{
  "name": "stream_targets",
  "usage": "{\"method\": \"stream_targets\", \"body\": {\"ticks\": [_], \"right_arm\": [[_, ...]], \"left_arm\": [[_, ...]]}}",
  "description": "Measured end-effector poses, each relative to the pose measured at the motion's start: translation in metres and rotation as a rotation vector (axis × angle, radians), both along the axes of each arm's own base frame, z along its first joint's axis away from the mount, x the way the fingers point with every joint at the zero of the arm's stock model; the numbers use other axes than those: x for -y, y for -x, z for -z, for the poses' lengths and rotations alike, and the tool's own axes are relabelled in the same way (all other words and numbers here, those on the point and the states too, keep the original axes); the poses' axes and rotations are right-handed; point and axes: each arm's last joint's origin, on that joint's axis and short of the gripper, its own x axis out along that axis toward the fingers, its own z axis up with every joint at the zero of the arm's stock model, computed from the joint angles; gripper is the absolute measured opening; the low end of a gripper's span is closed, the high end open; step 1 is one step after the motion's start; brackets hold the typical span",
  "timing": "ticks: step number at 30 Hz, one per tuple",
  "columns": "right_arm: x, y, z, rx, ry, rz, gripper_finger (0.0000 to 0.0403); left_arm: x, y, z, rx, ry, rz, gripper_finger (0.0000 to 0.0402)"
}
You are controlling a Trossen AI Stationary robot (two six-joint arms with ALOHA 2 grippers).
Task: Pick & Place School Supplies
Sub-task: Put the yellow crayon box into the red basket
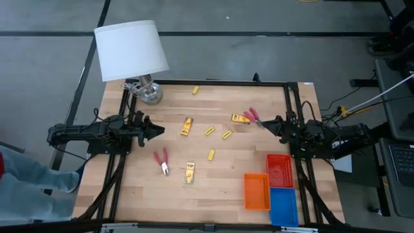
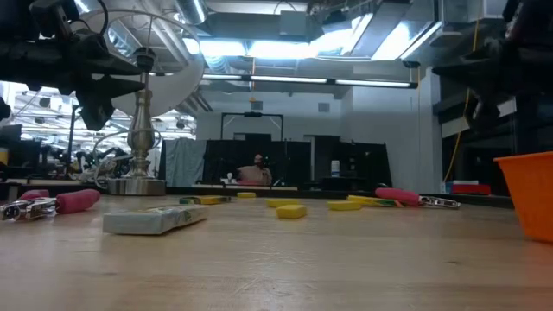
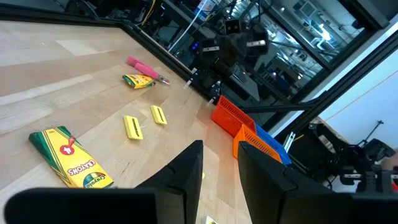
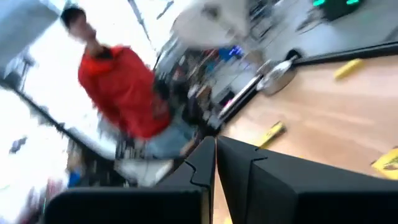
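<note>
We look down on a wooden table w/ two dark arms, one per side. Nearest the front edge sit three mesh trays at the right: blue tray, orange tray, red tray just behind them, all touching or nearly so.

Left of the trays, near the front-middle, lies a crayon pack, and just beside it red-handled pliers. A bit farther back, a small yellow block sits alone.

Mid-table: the left claw hovers at the left side, tips a little apart, holding nothing. In its wrist view the two fingers show a narrow gap. Just right of it lies a 2nd crayon pack, then two more yellow blocks &, close together.

The right claw hangs at the right side, approx. level w/ the left one. Its wrist view shows the fingers pressed together, nothing between. Just in front of its tips lie the 2nd red pliers touching a 3rd crayon pack.

Farther back, a 4th yellow block rests near the rear edge. At the back-left corner stands a lamp w/ white shade & silver base.

Beyond the table, the right wrist view shows a blurred person in a red top.
</note>
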Motion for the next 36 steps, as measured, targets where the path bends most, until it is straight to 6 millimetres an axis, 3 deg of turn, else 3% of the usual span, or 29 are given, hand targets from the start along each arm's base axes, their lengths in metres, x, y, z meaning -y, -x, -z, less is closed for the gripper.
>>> {"method": "stream_targets", "body": {"ticks": [6, 12, 19, 25, 28, 36], "right_arm": [[0.002, 0.001, 0.000, 0.049, -0.197, 0.057, 0.0020], [0.003, 0.001, 0.001, 0.044, -0.180, 0.112, 0.0020], [0.002, 0.000, 0.001, 0.043, -0.197, 0.053, 0.0020], [0.002, 0.001, -0.002, 0.114, -0.317, 0.093, 0.0020], [0.001, 0.003, -0.012, 0.197, -0.279, 0.079, 0.0020], [0.002, 0.011, -0.037, 0.373, -0.067, 0.187, 0.0020]], "left_arm": [[0.000, 0.000, 0.000, 0.000, 0.000, 0.000, 0.0098], [0.000, 0.000, 0.000, 0.000, 0.000, 0.000, 0.0098], [0.000, 0.000, 0.000, 0.000, 0.000, -0.003, 0.0098], [-0.005, 0.001, -0.003, 0.030, 0.007, -0.161, 0.0098], [-0.008, 0.002, -0.005, 0.074, 0.083, -0.287, 0.0098], [-0.011, 0.002, -0.006, 0.169, 0.367, -0.414, 0.0098]]}}
